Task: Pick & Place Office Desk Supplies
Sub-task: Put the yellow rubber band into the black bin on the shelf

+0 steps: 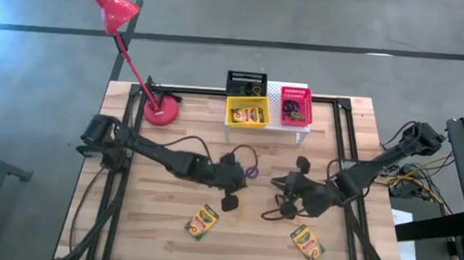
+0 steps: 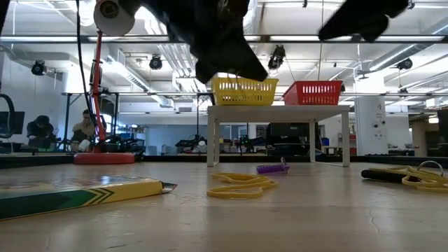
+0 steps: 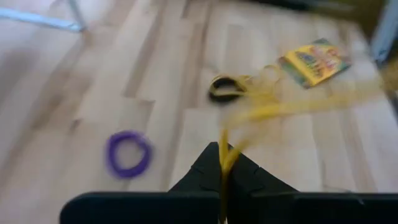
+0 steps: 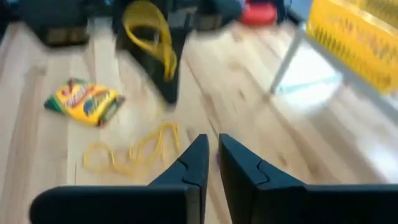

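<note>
A yellow rubber band (image 3: 261, 112) is seen pinched in the left hand (image 3: 224, 163), whose fingers are pressed together on it; in the left wrist view the band runs out from between the fingertips in a blurred yellow streak, and in the right wrist view it hangs as a loop from the dark hand at the upper middle of the frame. In the high view the left hand (image 1: 231, 172) is placed at the centre of the worktop (image 1: 160, 223), with the purple ring (image 1: 251, 171) just beside it to the right.

The three baskets are set at the top centre of the high view: the black basket (image 1: 246, 84) behind, the yellow basket (image 1: 247, 112) and the pink-red basket (image 1: 296, 107) on the white riser (image 1: 274, 90). They lie straight up the frame from the left hand, a little to its right, so the band's delivery is judged to turn on a short carry in that direction, with the left arm slightly nearer to them than the right.

The right hand (image 4: 211, 163) is held right of centre in the high view, its fingers parted by a narrow slit and empty. More yellow bands (image 4: 134, 152) lie on the worktop just ahead of it. Two crayon boxes (image 1: 203, 221) (image 1: 307, 241) rest near the lower edge of the high view.
</note>
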### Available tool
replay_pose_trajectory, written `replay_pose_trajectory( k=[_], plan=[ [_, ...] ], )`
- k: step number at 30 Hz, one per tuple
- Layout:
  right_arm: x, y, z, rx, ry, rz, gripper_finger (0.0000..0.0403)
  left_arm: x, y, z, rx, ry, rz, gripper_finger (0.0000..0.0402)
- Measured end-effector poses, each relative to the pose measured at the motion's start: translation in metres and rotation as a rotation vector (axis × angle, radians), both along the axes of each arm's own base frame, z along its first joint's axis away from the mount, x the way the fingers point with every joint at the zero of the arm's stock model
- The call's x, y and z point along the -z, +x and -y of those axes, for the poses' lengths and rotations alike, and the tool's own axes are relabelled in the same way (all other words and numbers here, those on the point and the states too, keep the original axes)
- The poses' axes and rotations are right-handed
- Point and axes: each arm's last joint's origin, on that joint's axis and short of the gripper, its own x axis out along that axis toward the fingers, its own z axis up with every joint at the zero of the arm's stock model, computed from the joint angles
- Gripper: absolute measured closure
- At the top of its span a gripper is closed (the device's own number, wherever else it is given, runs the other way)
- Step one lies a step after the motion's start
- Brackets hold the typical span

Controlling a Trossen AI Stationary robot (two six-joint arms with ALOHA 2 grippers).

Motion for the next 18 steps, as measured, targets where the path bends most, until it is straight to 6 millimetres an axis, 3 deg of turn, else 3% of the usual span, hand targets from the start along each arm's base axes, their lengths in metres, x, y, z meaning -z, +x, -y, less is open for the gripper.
replay_pose_trajectory(
  k=[4, 8, 13, 18],
  plan=[
    [0.005, -0.01, -0.001, 0.022, 0.015, -0.048, 0.0363, -0.041, 0.005, -0.024, -0.042, 0.037, -0.088, 0.04],
    [0.011, -0.013, -0.002, 0.026, 0.002, -0.062, 0.0364, -0.086, 0.013, -0.061, -0.08, 0.098, -0.09, 0.04],
    [0.019, -0.013, -0.001, 0.043, -0.023, -0.077, 0.0364, -0.137, 0.014, -0.125, -0.168, 0.122, 0.029, 0.04],
    [0.023, -0.013, 0.0, 0.071, -0.061, -0.069, 0.0364, -0.156, 0.001, -0.204, -0.329, 0.136, 0.158, 0.04]
  ],
)
